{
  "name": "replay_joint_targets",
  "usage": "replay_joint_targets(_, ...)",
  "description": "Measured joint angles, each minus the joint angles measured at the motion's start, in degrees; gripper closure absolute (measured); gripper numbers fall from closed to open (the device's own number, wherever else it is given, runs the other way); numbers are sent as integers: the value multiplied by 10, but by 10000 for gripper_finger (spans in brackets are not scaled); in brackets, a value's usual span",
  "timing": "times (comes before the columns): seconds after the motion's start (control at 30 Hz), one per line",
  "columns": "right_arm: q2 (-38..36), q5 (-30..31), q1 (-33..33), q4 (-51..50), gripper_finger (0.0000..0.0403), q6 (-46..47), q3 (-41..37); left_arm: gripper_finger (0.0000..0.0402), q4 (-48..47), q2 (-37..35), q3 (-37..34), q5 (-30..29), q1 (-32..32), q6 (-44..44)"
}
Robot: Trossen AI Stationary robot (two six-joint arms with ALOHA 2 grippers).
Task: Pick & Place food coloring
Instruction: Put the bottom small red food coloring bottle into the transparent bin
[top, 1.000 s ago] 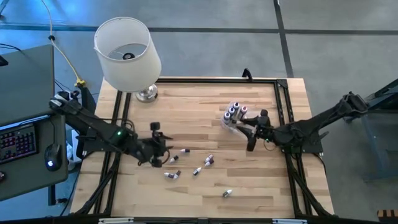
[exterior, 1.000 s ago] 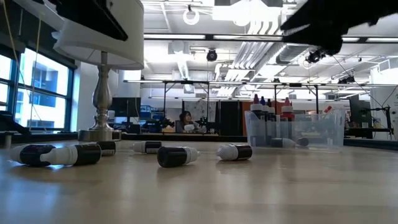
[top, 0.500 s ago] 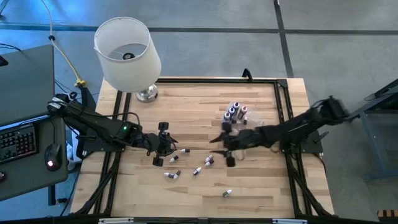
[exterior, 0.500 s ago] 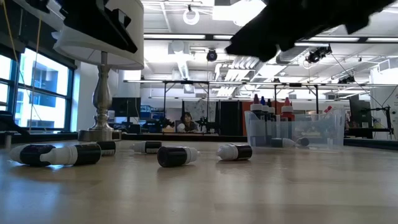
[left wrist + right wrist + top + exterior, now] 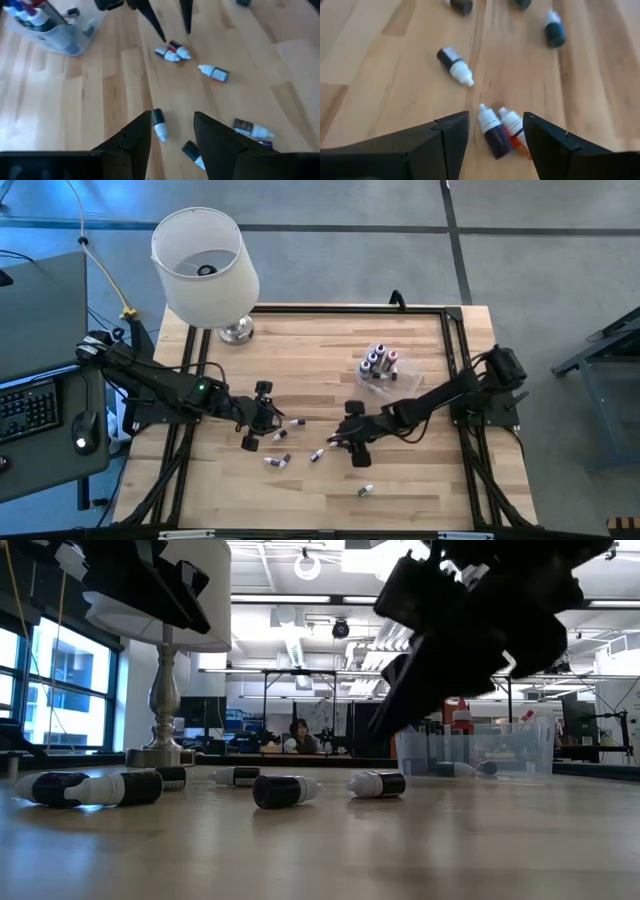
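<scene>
Between the right gripper [image 5: 492, 132] fingers, two side-by-side bottles [image 5: 501, 131], caps away.

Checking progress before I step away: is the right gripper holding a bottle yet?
No, the right gripper is open and empty above two bottles lying on the table.

Scattered bottles [image 5: 300, 442] crowd the surface [image 5: 300, 350] centre; lamp [image 5: 205, 265] blocks eleven o'clock; six o'clock edge lies open.

Tiny food coloring bottles [image 5: 283, 461] with dark bodies and white pointed caps lie on their sides, spread over the middle of the wood. Two [image 5: 496, 131] lie touching, side by side. One [image 5: 366, 491] lies alone near the front. More bottles [image 5: 378, 362] stand upright together.
</scene>
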Motion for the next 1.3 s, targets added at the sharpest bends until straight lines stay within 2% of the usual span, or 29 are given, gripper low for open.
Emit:
replay_joint_targets(0.27, 45, 7, 18, 3, 222, 14, 0, 257, 0, 0, 0, 3, 0, -4)
replay_joint_targets(0.5, 48, 38, 16, -1, 222, 16, 0, 257, 1, 0, 0, 15, 0, -17)
replay_joint_targets(1.07, 81, 13, 17, 23, 223, 11, 1, 257, 46, 0, 0, -1, 0, -30)
replay_joint_targets(1.17, 81, 14, 17, 24, 240, 12, 1, 257, 49, 0, 0, -1, 0, -30)
replay_joint_targets(1.3, 82, 13, 17, 24, 282, 30, 1, 257, 59, 0, 0, -1, 0, -30)
